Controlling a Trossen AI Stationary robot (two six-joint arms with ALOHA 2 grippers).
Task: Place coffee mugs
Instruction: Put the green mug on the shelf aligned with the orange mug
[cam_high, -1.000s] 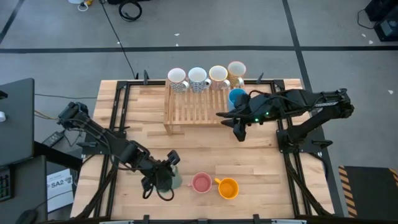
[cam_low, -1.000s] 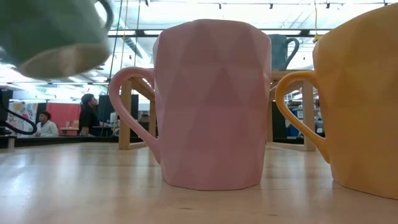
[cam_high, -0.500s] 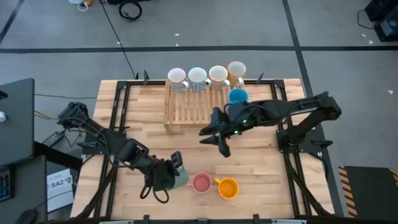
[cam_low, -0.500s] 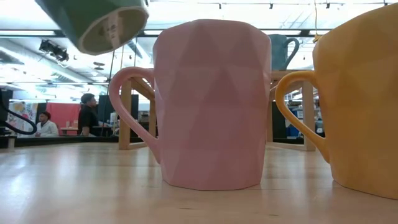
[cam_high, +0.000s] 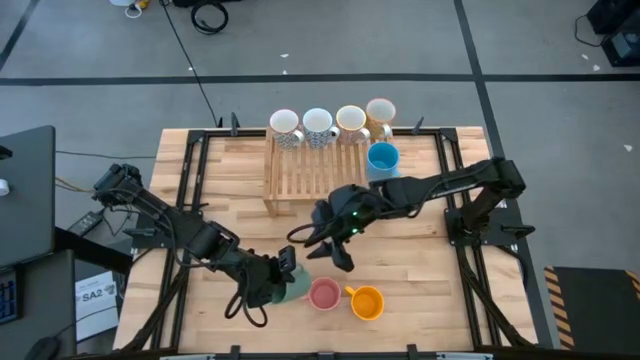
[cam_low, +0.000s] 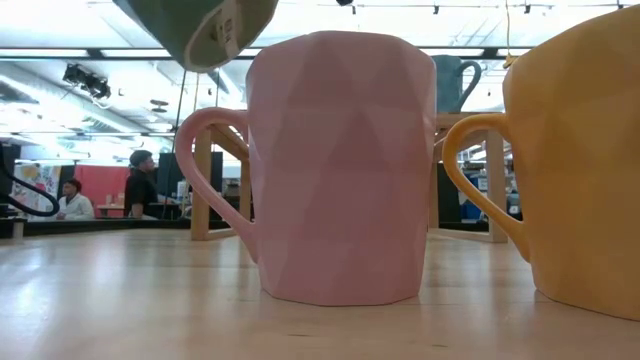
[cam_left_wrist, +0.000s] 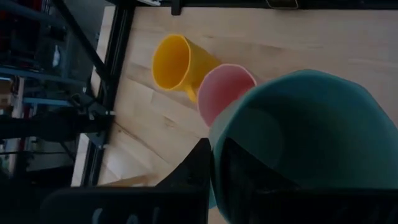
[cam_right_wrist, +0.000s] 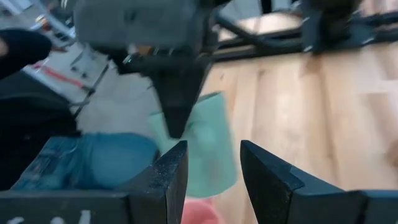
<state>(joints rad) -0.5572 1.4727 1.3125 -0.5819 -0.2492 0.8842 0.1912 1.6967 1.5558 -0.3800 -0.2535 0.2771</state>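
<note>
My left gripper (cam_high: 279, 273) is shut on the dark green mug (cam_high: 294, 289) near the table's front, just left of the pink mug (cam_high: 323, 294) and the orange mug (cam_high: 367, 301), which stand on their bases. In the low view the green mug (cam_low: 200, 25) hangs tilted above the table. My right gripper (cam_high: 322, 249) is open and empty, a little beyond the green mug (cam_right_wrist: 208, 155). The blue mug (cam_high: 383, 156) and several white mugs (cam_high: 318, 125) sit at the wooden rack (cam_high: 310, 175). My left gripper holds the green mug by its rim wall (cam_left_wrist: 214, 146). One finger (cam_left_wrist: 196, 171) lies outside the wall and the other seems to reach inside the mug. The mug is lifted clear of the table and tilted, with its base (cam_low: 215, 35) showing from below.
The wooden rack stands at the table's far middle with the white mugs along its far edge. Bare table (cam_high: 420, 255) lies between the rack and the front mugs. Black frame rails (cam_high: 190, 180) run along both table sides. People sit in the room beyond (cam_low: 140, 185).
My left gripper has lifted the green mug higher and carried it toward the table's right, closer to the pink mug, tipping it. My right gripper has come from beside the rack toward the near left, toward the green mug.
</note>
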